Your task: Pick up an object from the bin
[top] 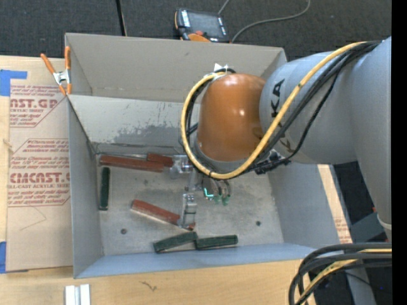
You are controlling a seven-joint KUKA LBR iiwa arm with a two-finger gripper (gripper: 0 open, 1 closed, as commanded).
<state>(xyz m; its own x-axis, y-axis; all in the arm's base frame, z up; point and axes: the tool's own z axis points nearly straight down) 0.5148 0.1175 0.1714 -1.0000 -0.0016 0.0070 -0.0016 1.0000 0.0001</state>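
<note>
Bin (82, 170): grey metal, scuffed floor, a few loose flat bars lying on it.

Near wall: two dark green bars lie end to end along it. The left green bar (173, 244) is slightly tilted, with its right end further from the wall. The right green bar (216, 241) runs roughly parallel to the wall. Their inner ends are touching or very nearly so; cannot separate them.

Just behind, mid-floor: the short reddish-brown bar (154, 212) lies flat, slanting from upper left down to lower right. Its right end sits at the gripper (189, 220). The gripper points straight down, its tip low over the floor, right at that end of the bar. Cannot tell whether it is open or closed from this angle, nor whether it has hold of the bar. A small green light (208, 195) glows on the wrist just right of the gripper.

Left side: a third green bar (103, 188) lies lengthwise near-to-far, close to the left wall and well apart from the gripper.

Far side: the long reddish-brown bar (135, 162) lies along the foot of the far wall.

Above it all: orange cover (230, 124) on the wrist, yellow cable (186, 116) looped round it, grey arm (343, 107) coming in from the right.
</note>
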